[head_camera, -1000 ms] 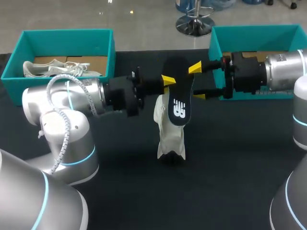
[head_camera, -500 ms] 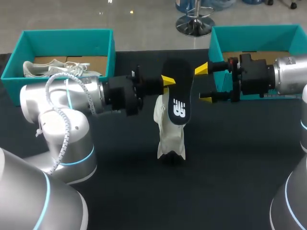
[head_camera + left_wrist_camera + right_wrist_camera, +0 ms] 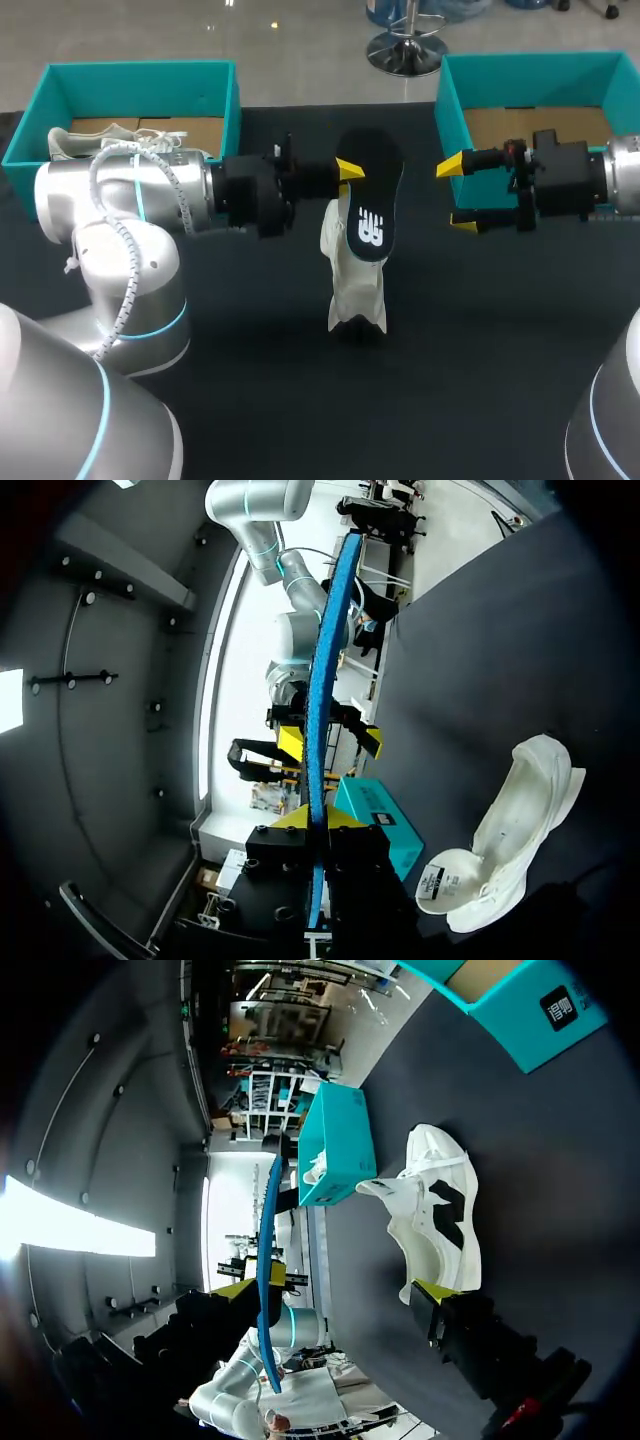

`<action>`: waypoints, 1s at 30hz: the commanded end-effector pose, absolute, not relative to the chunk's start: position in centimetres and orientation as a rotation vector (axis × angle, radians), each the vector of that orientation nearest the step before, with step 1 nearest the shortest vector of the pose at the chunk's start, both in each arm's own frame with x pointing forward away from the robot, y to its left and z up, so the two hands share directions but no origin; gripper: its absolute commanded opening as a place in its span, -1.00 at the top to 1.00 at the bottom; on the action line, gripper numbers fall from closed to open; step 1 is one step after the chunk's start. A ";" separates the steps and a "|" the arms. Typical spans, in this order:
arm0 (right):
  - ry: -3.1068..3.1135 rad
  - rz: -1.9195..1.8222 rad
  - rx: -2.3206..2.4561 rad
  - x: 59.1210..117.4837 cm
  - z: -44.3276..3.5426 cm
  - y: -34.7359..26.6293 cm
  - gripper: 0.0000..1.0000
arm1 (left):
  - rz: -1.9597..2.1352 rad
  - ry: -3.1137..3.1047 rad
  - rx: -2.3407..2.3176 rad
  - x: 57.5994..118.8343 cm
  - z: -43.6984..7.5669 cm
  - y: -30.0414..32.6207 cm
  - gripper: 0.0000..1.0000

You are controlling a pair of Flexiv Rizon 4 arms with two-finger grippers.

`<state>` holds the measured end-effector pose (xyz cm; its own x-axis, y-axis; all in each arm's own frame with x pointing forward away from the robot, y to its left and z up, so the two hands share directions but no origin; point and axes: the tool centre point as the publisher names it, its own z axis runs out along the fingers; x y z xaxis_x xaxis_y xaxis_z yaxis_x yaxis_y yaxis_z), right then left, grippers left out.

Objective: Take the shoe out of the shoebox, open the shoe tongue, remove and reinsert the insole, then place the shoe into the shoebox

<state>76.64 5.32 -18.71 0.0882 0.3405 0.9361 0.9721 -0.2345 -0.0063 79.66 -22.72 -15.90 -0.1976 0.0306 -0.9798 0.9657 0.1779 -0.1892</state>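
A white shoe (image 3: 355, 280) rests mid-table (image 3: 480, 400), out of its box. Its insole (image 3: 372, 205) is out too, held on edge above it. The insole's lower end crosses the shoe in the head view, and whether the two touch cannot be told.

By that showing the task looks about half done. The shoe has been taken out and the insole removed. In the left wrist view the shoe's mouth gapes, so the tongue seems opened. Left to do, as judged here: slide the insole back in, then put the shoe into a box.

The left arm reaches in level from its side. The left gripper (image 3: 345, 170) is clamped on the insole's edge, and the left wrist view shows both yellow tips pressed to the thin blue rim. The right arm is stretched level from the opposite side. The right gripper (image 3: 458, 193) stands apart from the insole, its fingers spread wide and holding nothing.

Beyond them two teal boxes sit at the table's far edge. The left-hand box (image 3: 140, 70) holds a second pale shoe (image 3: 110, 145). The right-hand box (image 3: 530, 62) shows only its cardboard floor.
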 end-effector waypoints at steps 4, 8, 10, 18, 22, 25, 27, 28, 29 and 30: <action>-1.303 -1.145 -1.728 73.2 -17.2 1.1 -1.00 | -1.208 1.499 1.023 79.5 -15.7 -22.5 1.00; -1.313 -1.143 -1.780 72.5 -17.1 -0.6 -1.00 | -1.216 1.515 1.031 79.3 -15.6 -22.3 1.00; -1.319 -1.159 -1.802 72.3 -17.2 -1.2 -1.00 | -1.217 1.519 1.032 79.2 -15.7 -22.2 1.00; -1.311 -1.129 -1.930 72.5 -17.4 -2.3 -1.00 | -1.220 1.548 1.013 79.1 -15.6 -22.2 1.00; -1.314 -1.095 -1.971 72.6 -17.4 -2.1 -1.00 | -1.227 1.567 1.000 79.0 -15.4 -22.1 1.00; -1.314 -1.095 -1.971 72.6 -17.4 -2.1 -1.00 | -1.236 1.581 0.994 78.8 -15.3 -22.1 1.00; -1.314 -1.095 -1.971 72.6 -17.4 -2.1 -1.00 | -1.254 1.618 0.977 78.6 -15.2 -22.2 1.00; -1.314 -1.095 -1.971 72.6 -17.4 -2.1 -1.00 | -1.274 1.649 0.972 78.4 -15.1 -22.2 1.00; -1.314 -1.095 -1.971 72.6 -17.4 -2.1 -1.00 | -1.293 1.677 0.968 78.3 -14.9 -22.2 1.00; -1.314 -1.095 -1.971 72.6 -17.4 -2.1 -1.00 | -1.317 1.716 0.961 78.1 -14.9 -22.1 1.00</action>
<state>72.70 -2.10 -17.47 0.1975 0.4930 0.8473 0.9218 -0.3875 0.0106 78.34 -22.33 -15.71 -0.3901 0.0650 -0.9185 0.9102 0.1779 -0.3740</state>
